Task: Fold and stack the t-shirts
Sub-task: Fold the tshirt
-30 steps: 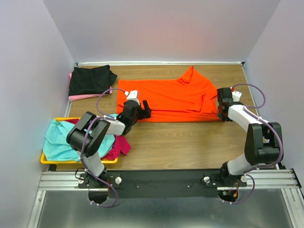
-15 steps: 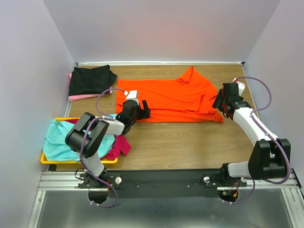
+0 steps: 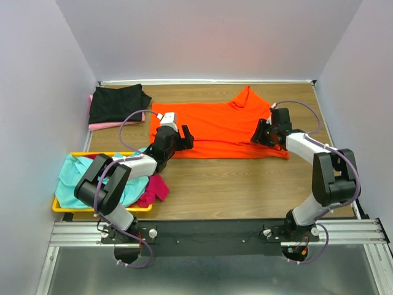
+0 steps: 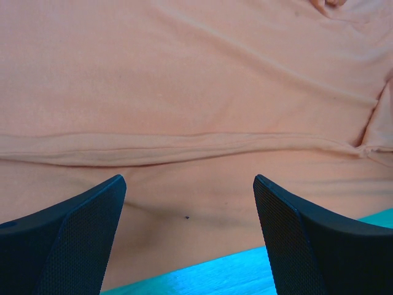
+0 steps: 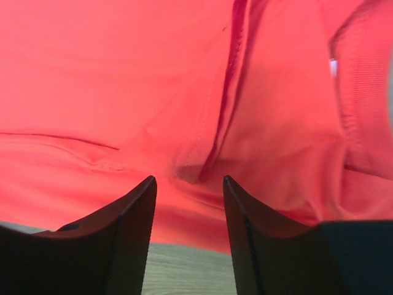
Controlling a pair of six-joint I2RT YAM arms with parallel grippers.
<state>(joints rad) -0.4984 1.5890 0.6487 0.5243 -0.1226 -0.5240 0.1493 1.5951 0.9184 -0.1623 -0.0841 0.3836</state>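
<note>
Orange t-shirt (image 3: pixel 215 126), soft and creased, lies beneath left tool (image 4: pixel 190 184) wide open, right tool (image 5: pixel 189 181) half-open, both empty.

Right hand (image 3: pixel 259 134) now inward over orange shirt (image 3: pixel 215 126)

Robot lab or test cell. Boxed in on three sides by plain pale walls (image 3: pixel 209 37). Wood-grain table (image 3: pixel 233 184) edged at near side with aluminium rail frame (image 3: pixel 209 230). Bolted to that frame side by side: left arm (image 3: pixel 123 169) and right arm (image 3: pixel 325 166), both trailing loose purple cables (image 3: pixel 132 117). Spread flat on table: orange shirt (image 3: pixel 215 129). Folded at far left corner: black shirt (image 3: pixel 116 103). Heaped in yellow tray (image 3: pixel 61 208) at left edge: more coloured shirts.
</note>
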